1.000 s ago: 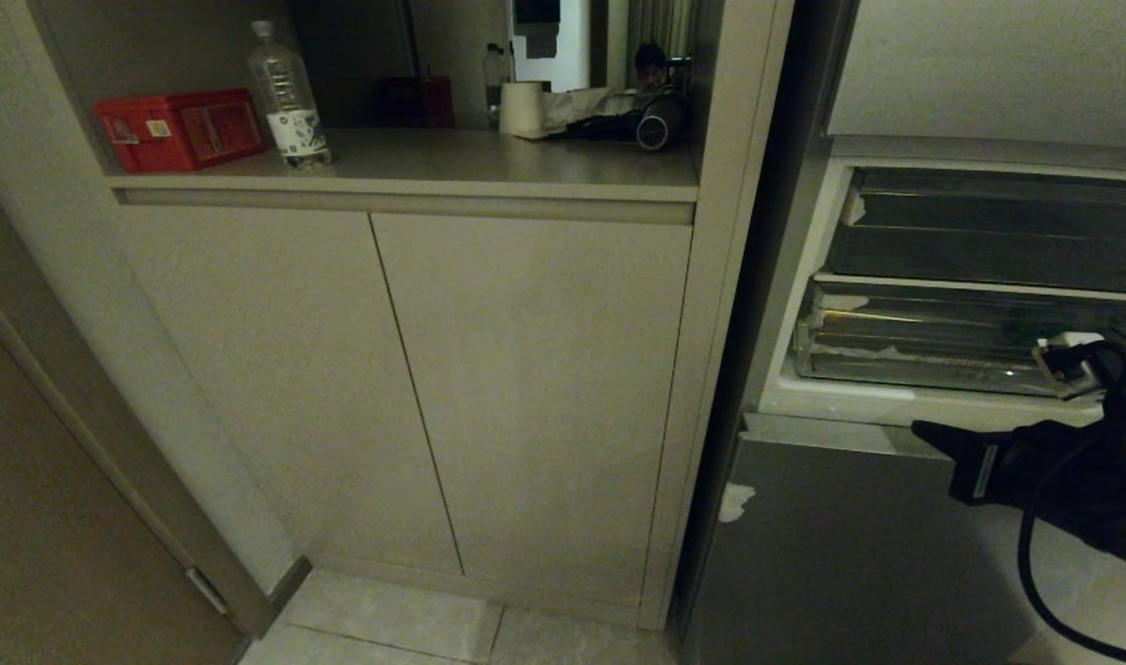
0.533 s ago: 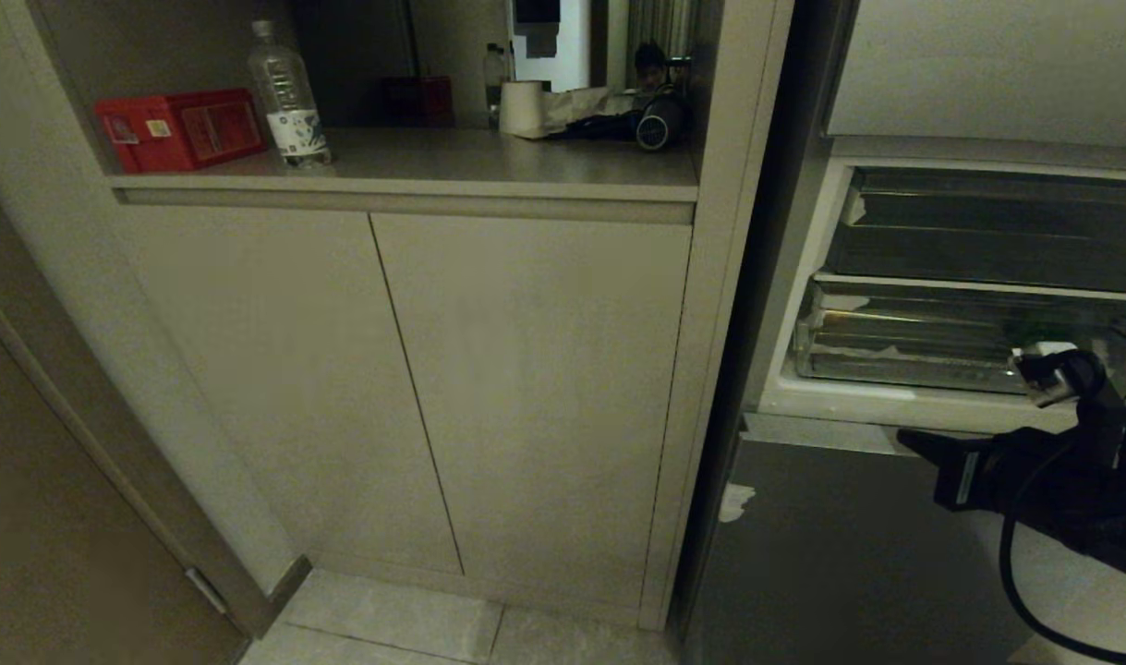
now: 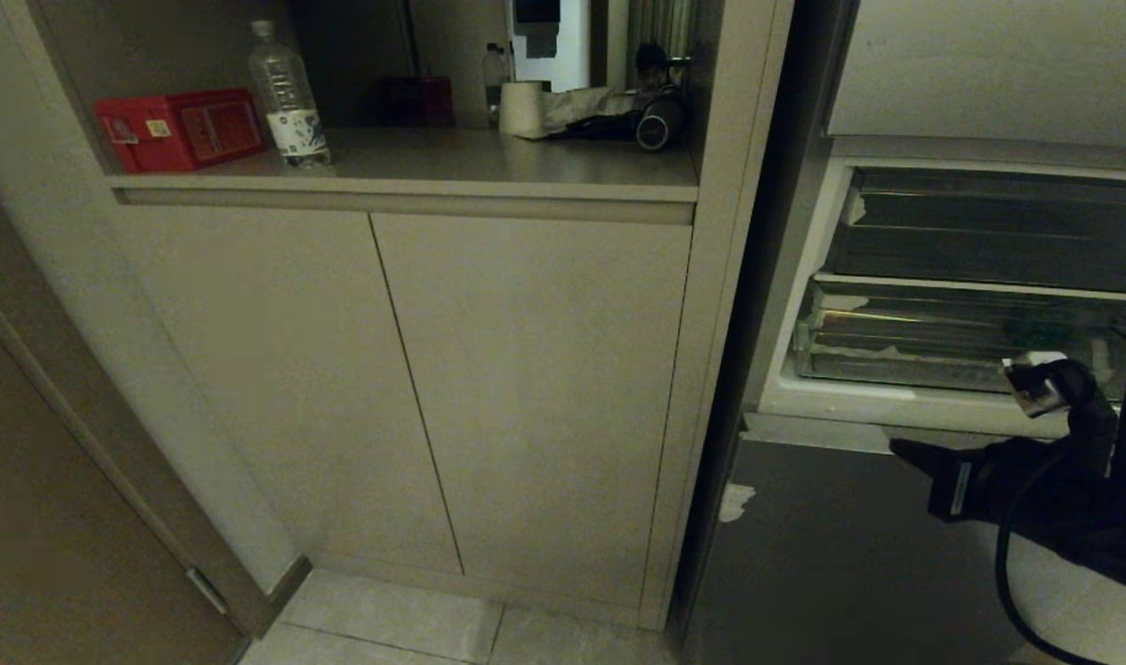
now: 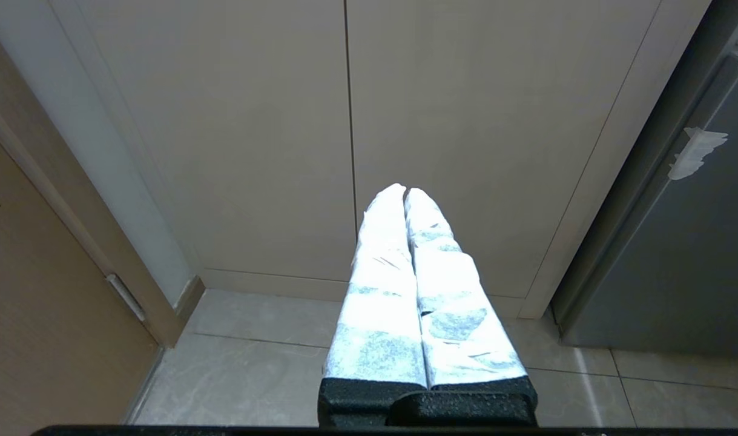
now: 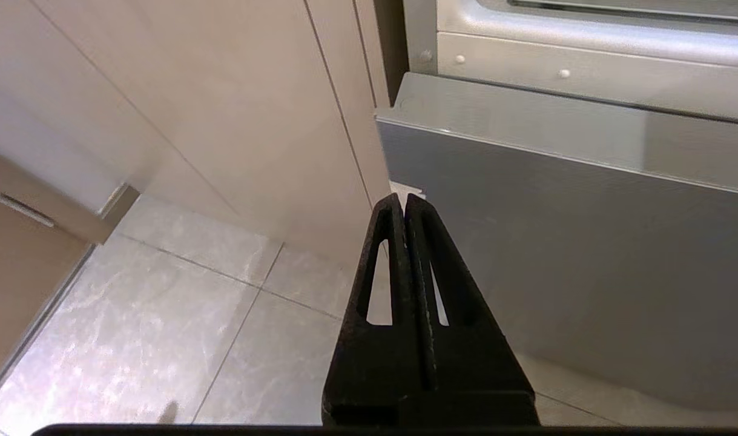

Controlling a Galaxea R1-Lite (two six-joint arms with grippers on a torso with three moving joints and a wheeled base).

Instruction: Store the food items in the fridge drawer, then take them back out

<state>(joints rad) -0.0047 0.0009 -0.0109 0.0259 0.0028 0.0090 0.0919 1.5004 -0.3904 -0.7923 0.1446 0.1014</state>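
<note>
beige cabinet doors (image 3: 526,388), marble floor tiles (image 3: 387,628), dim light

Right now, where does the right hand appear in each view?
Head view: right hand at lower right, below the fridge drawer.
Left wrist view: not in it.
Right wrist view: hand centre, shut, empty.
Shared landmark: white tape scrap on the grey door.

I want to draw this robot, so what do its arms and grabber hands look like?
The right gripper is all black, with two long pointy fingers that have slots cut through them. Its arm is black too, with a looping black cable and a small silvery plug on top. The left gripper has the same pointy shape, but its fingers are wrapped in white tape above a black base.
</note>
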